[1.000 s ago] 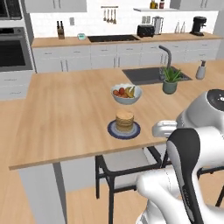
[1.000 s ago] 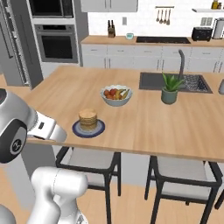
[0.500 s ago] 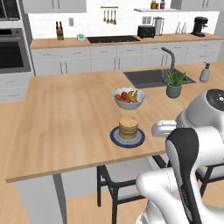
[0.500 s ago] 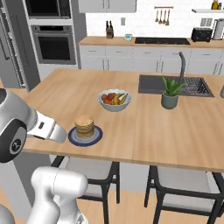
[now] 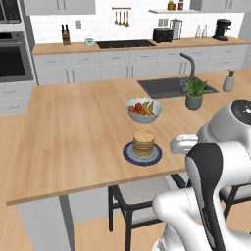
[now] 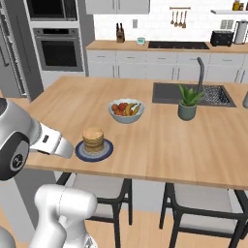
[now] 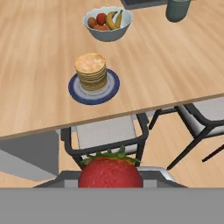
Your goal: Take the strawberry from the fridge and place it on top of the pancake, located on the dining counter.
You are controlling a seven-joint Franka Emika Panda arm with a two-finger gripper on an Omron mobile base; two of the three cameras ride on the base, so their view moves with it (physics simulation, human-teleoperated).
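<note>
Strawberry [image 7: 110,172], red with green leaves on top, sits at the bottom of the hand view between the gripper [image 7: 110,177] fingers, which are closed part-way around it and hold it. It hangs over the floor, short of the counter edge, above a dark-framed chair [image 7: 106,136] with a grey seat that is tucked under the counter.

Ahead of it on the dining counter [image 5: 73,127] stands the pancake [image 5: 143,142] stack, tan and round, on a dark blue-grey plate [image 5: 128,154] near the counter's front edge. Nothing lies on top of the stack. Just behind the plate is a pale bowl [image 5: 143,110] of fruit, with bananas and red and orange pieces in it. Farther back and to the right a small potted plant [image 5: 194,94] stands beside the dark sink [image 5: 166,87] with its faucet [image 5: 187,66].

In the right base view the white forearm [image 6: 51,141] reaches toward the plate from the left, ending just beside it. Beyond the island, the wall counter [image 6: 160,47] carries a cooktop and a knife block [image 6: 118,33], and a dark built-in oven [image 6: 57,49] is set in the tall cabinet to the left, with the grey fridge [image 6: 10,58] at the far left edge.
</note>
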